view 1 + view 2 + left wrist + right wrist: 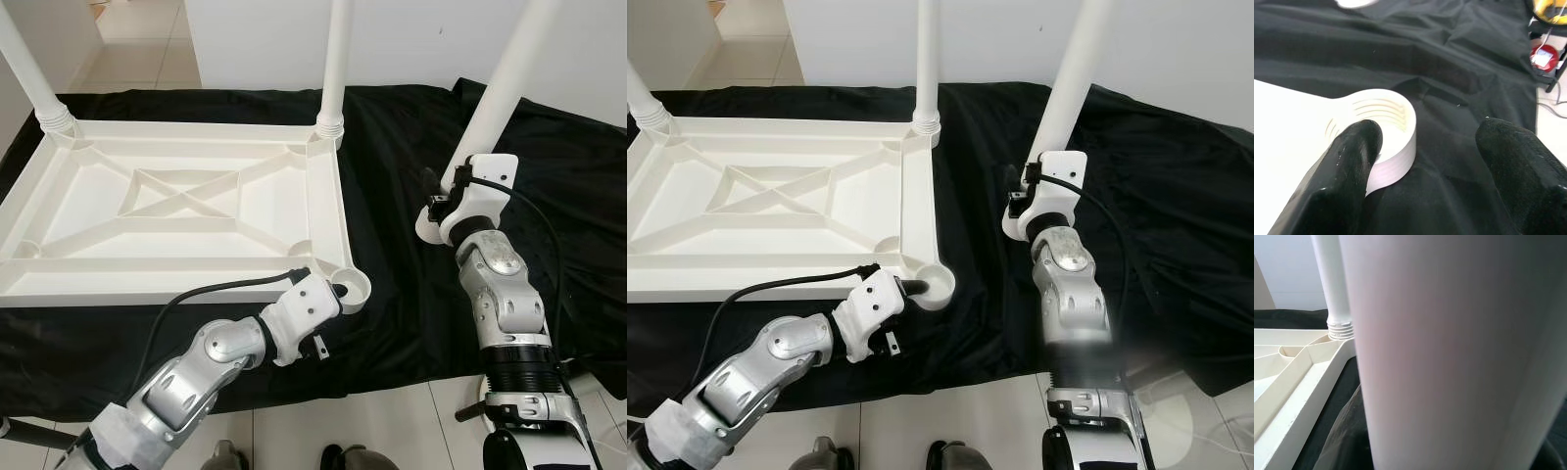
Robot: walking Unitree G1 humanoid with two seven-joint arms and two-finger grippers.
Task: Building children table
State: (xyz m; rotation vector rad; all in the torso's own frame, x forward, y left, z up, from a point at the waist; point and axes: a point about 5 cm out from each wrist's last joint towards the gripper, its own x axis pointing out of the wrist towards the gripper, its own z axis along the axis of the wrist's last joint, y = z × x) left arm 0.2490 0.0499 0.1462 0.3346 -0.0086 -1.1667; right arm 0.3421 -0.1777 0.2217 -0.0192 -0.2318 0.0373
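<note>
The white plastic tabletop (176, 211) lies upside down on a black cloth (392, 196) spread over a table, ribbed underside up, so the corner sockets face up to take legs. Two legs are already screwed in at the far corners: far-left leg (29, 73) and far-right leg (336, 59), both standing upright w/ threaded collars seated in the frame.

Left pincer (1425, 147) sits at the near-right corner socket (350, 286), fingers spread apart; one finger (1352, 156) touches the socket's rim, the other stands out over the cloth. Prob. there to steady that corner & keep the socket from sliding while the next leg comes in. Socket is empty, inner threads visible in the left wrist view.

Right pincer (443, 201) holds the loose leg (505, 83) to the right of the tabletop, closed around its lower part. The leg's long axis runs steeply up, leaning to the far right; lower end points down at the cloth, well apart from the empty socket. It needs shifting left & nearer, then standing plumb over the socket before threading.
</note>
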